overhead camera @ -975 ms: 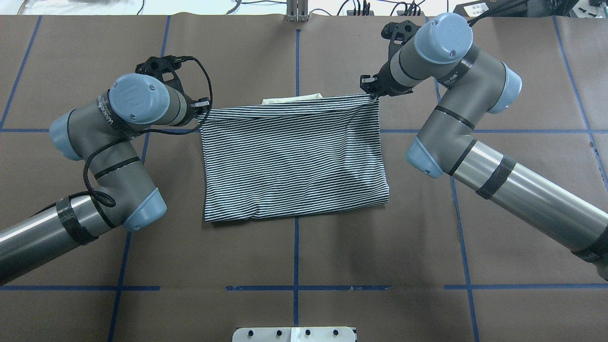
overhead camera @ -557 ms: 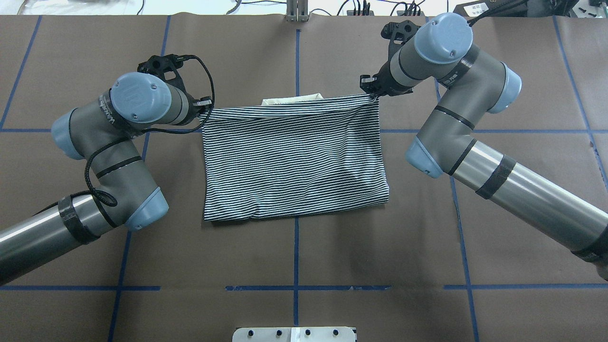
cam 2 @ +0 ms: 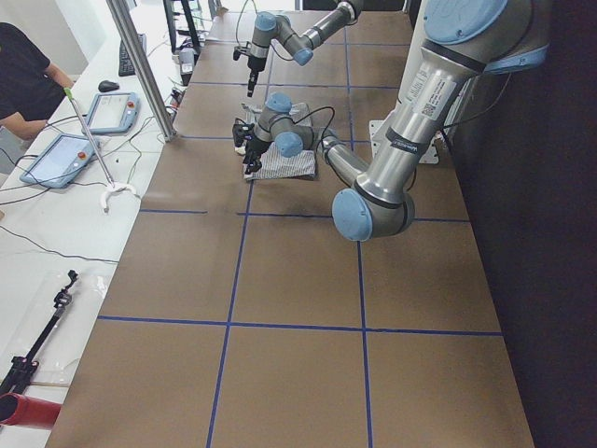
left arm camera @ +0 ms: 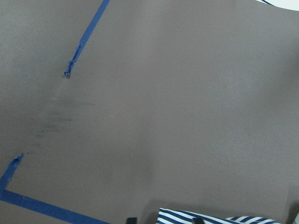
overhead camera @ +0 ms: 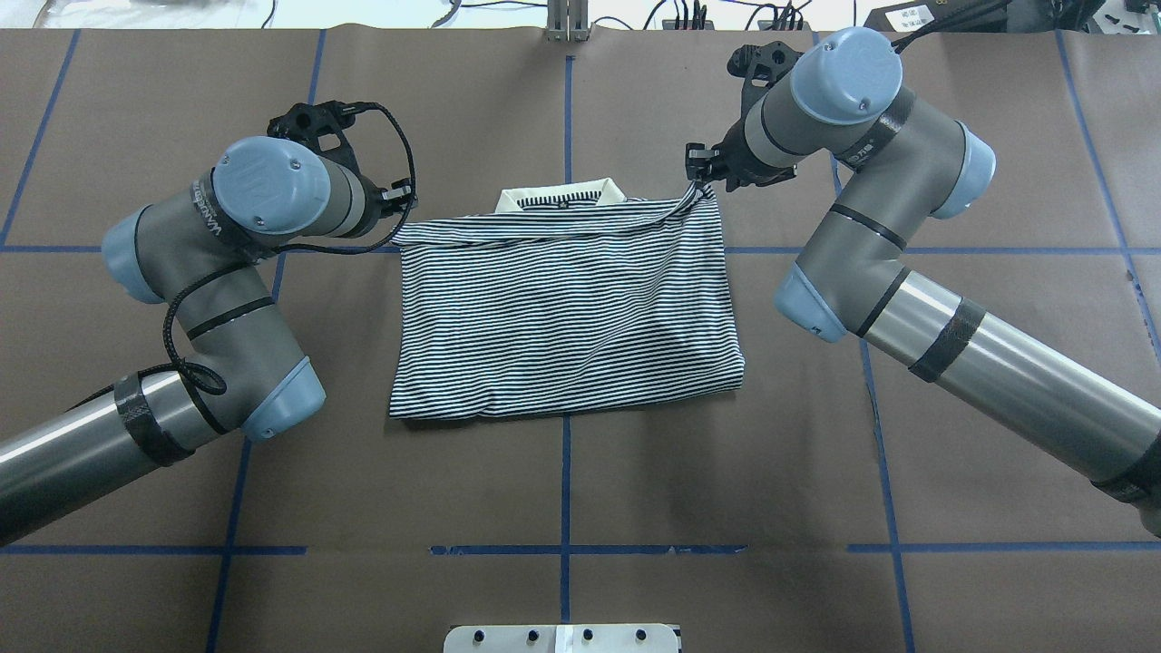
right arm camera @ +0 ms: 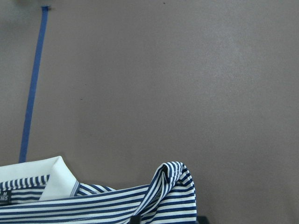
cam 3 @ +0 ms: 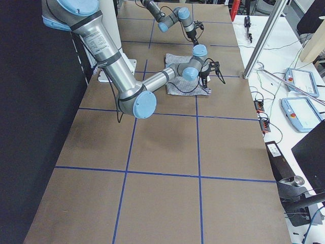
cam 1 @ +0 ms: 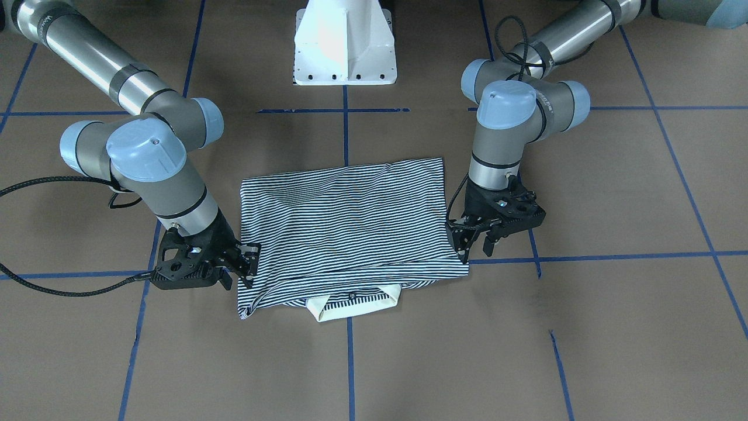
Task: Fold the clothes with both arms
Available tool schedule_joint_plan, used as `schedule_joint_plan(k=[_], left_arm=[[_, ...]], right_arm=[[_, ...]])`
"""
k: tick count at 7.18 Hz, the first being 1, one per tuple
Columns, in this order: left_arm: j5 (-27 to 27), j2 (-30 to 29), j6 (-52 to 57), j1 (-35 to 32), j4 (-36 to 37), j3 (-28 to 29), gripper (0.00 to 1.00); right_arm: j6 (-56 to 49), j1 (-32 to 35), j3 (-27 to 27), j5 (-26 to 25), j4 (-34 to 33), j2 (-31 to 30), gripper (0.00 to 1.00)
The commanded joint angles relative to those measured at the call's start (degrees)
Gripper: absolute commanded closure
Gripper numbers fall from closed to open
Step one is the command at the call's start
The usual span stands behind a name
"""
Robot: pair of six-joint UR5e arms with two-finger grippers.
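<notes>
The striped polo shirt [overhead camera: 562, 308] lies folded in half on the brown table, and its cream collar [overhead camera: 560, 193] peeks out at the far edge. It also shows in the front view [cam 1: 345, 222]. My right gripper [overhead camera: 697, 177] is opening at the far right corner of the top layer, which still stands up to a point; this raised loop [right arm camera: 166, 184] shows in the right wrist view. My left gripper [overhead camera: 402, 201] stands just beyond the far left corner. In the front view its jaws [cam 1: 474, 248] stand apart, and the corner lies flat below them.
The white pedestal base [cam 1: 345, 52] stands at the robot's side of the table. Blue tape lines [overhead camera: 565, 472] cross the brown paper. An operator [cam 2: 23, 75] and tablets [cam 2: 61, 154] are at a side bench beyond the table's far edge.
The far edge of the top layer has sagged back toward the robot and uncovered the collar. The left corner has dropped away from the left gripper. Both grippers have started to open.
</notes>
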Motion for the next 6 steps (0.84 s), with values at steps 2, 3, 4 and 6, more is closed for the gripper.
schedule_joint_plan(k=[2, 3, 4, 6], left_arm=[[-0.69, 0.04, 0.20, -0.02, -0.35, -0.33, 0.00], [-1.74, 0.04, 0.29, 0.07, -0.53, -0.42, 0.00], [-1.75, 0.04, 0.29, 0.16, -1.66, -0.42, 0.00], [-1.76, 0.04, 0.29, 0.16, -2.02, -1.03, 0.00]], right_arm=[[2.32, -0.53, 3.07, 0.78, -0.44, -0.83, 0.00], [6.60, -3.32, 10.06, 0.96, -2.18, -5.97, 0.00], [10.03, -6.22, 17.18, 0.96, -6.37, -9.33, 0.00], [17.42, -10.97, 23.65, 0.35, -10.98, -13.91, 0.00]])
